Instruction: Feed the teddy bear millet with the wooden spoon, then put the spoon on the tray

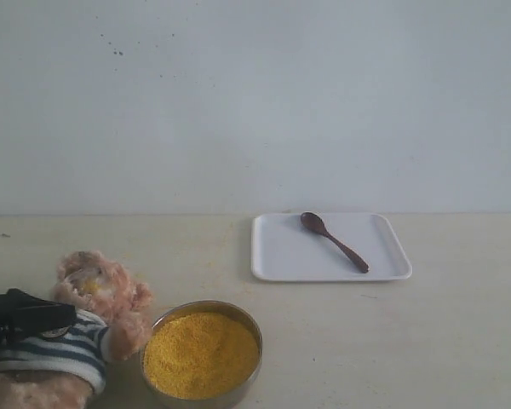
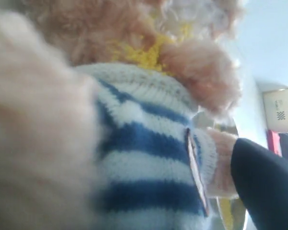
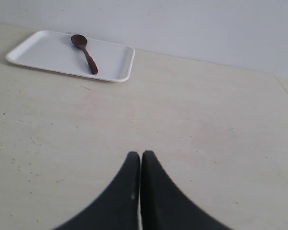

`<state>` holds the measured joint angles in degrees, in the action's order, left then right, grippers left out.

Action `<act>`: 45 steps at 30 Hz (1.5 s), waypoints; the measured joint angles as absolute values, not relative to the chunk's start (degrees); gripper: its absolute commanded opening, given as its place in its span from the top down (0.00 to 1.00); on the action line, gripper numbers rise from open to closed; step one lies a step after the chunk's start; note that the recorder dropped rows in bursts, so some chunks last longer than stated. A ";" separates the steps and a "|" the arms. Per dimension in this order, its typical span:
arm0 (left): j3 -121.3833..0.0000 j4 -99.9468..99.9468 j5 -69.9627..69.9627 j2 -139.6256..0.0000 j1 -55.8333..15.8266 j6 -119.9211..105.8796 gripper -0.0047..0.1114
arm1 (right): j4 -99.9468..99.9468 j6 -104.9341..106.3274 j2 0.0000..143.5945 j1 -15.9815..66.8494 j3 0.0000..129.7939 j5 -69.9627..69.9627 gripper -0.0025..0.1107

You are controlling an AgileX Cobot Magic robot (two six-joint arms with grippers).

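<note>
Tabletop (image 1: 426,341): pale cream, plain light wall behind it

Tray (image 1: 281,256): white, flat on the tabletop right of centre and towards the wall, long side running left to right in the exterior view

Teddy bear (image 1: 102,294): front-left corner of the exterior view, just beside the metal bowl, head towards the wall, striped shirt below it. Yellow flecks cling to the fur around the muzzle. One paw reaches to the bowl's rim

Metal bowl (image 1: 206,304): round, shallow, at the front edge, well apart from the tray. Millet (image 1: 200,354) fills it close to the rim

Left gripper (image 1: 34,313): black, lying across the bear's shirt from the left. In the left wrist view only one dark finger (image 2: 264,187) shows beside the bear's sleeve; cannot tell whether it grips or stands apart

Right gripper (image 3: 140,153): well above bare tabletop, fingers pressed together, nothing between them

Wooden spoon (image 1: 334,241): on the tray, inside the rim. Long axis diagonal: oval bowl at the back left, thin handle pointing front right
</note>
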<state>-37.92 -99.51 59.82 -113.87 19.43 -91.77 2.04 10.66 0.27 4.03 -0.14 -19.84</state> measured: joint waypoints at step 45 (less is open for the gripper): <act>-37.81 -58.95 20.24 -52.34 21.30 -33.01 0.93 | 2.04 10.41 0.27 4.03 -0.14 -19.84 0.98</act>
